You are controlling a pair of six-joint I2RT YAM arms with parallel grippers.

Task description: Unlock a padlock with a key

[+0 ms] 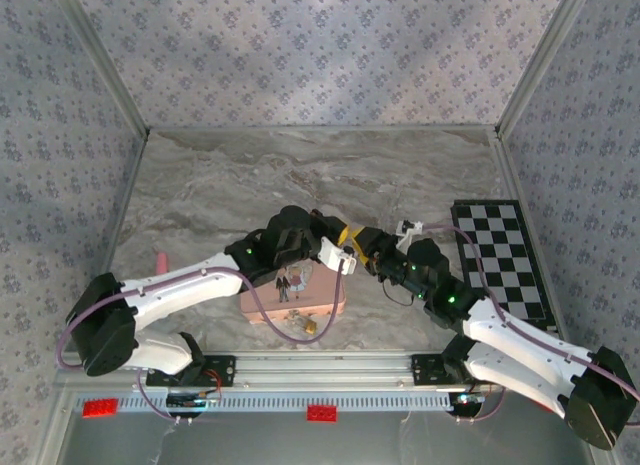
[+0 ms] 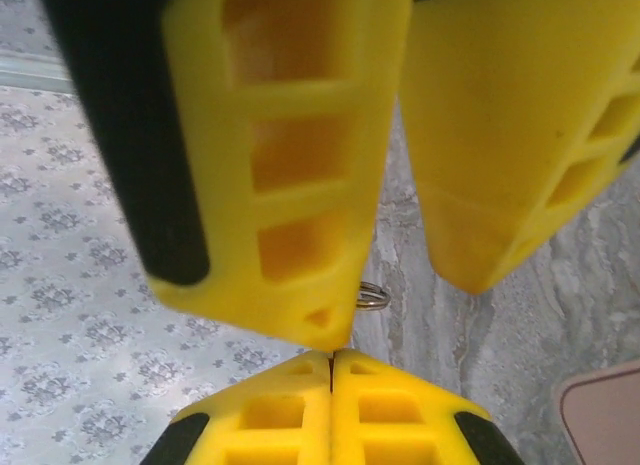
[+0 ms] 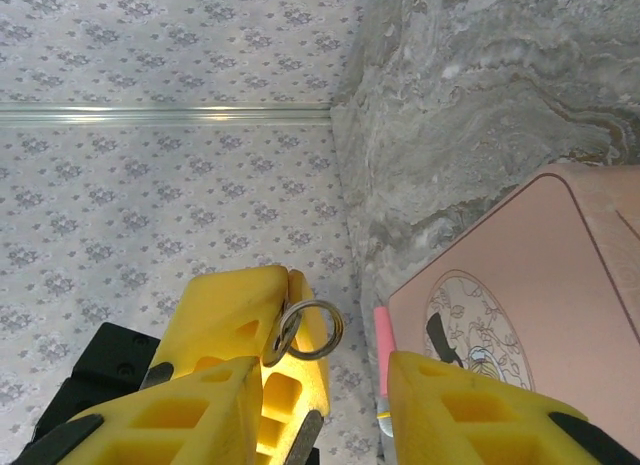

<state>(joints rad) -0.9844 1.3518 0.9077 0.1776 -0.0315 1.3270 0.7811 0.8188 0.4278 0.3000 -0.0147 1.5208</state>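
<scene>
My left gripper point(image 2: 331, 357) is shut on the key point(image 3: 283, 330), a tiny silvery key whose round split ring point(image 3: 314, 329) hangs free beside the fingertips; the ring point(image 2: 372, 296) also peeks out in the left wrist view. In the top view both grippers meet above the far edge of the pink tin point(image 1: 295, 290): the left gripper point(image 1: 347, 235) tip to tip with the right gripper point(image 1: 366, 243). My right gripper point(image 3: 320, 370) is open, with the left gripper point(image 3: 288, 285) close to its left finger. The small brass padlock point(image 1: 311, 326) lies at the tin's near edge, apart from both grippers.
The pink tin point(image 3: 520, 285) with its cartoon couple lies below the grippers. A pink stick point(image 1: 160, 258) lies on the marble at the left. A black-and-white checkerboard point(image 1: 500, 260) lies at the right. Patterned walls close in three sides.
</scene>
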